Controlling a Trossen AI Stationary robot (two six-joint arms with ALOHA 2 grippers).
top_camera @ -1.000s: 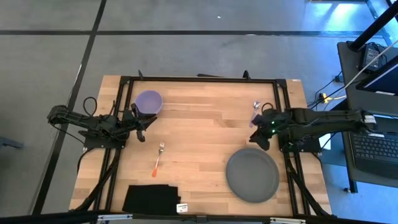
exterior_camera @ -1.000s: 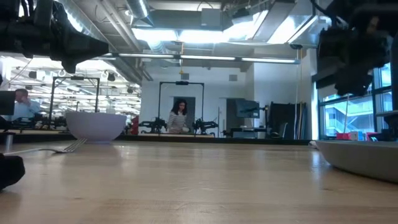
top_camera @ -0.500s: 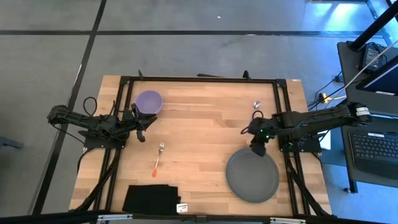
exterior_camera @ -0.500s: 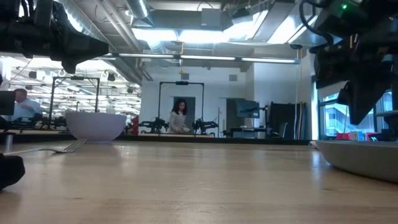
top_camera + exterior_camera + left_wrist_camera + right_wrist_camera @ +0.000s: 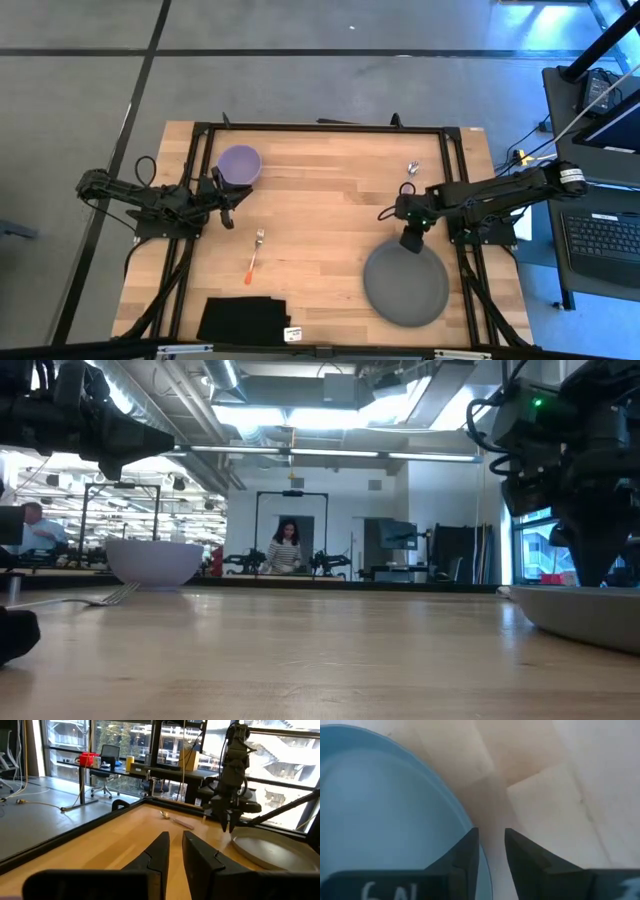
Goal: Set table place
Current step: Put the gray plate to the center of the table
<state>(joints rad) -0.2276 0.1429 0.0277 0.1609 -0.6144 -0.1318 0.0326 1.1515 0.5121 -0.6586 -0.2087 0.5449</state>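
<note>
The dark grey plate [image 5: 405, 285] lies at the near right of the table [image 5: 320, 210]. My right gripper [image 5: 410, 243] points down at the plate's far left rim [image 5: 481, 851]. Its fingers are a little apart, one over the plate's inside and one outside. The lilac-handled spoon [image 5: 172, 818] lies on the table beyond it, partly under the right arm. The lilac bowl [image 5: 239, 164] stands at the far left. The orange-handled fork [image 5: 254, 255] lies left of centre. My left gripper [image 5: 228, 210] waits by the bowl, shut and empty. My right gripper comes at the plate's far left rim [image 5: 481, 851] from above, with the rim running between its two fingers. I cannot tell whether a finger touches the rim. The plate lies flat on the table.
A black folded cloth [image 5: 240, 320] lies at the near left edge, with a small white tag [image 5: 292, 334] beside it. The black rail frame [image 5: 320, 128] runs around the table. Bare wood lies between the fork and the plate.
My right gripper has gone from the spoon toward the table's near edge and a little to the left. It has come down to the plate's far left rim. The spoon stays on the table.
</note>
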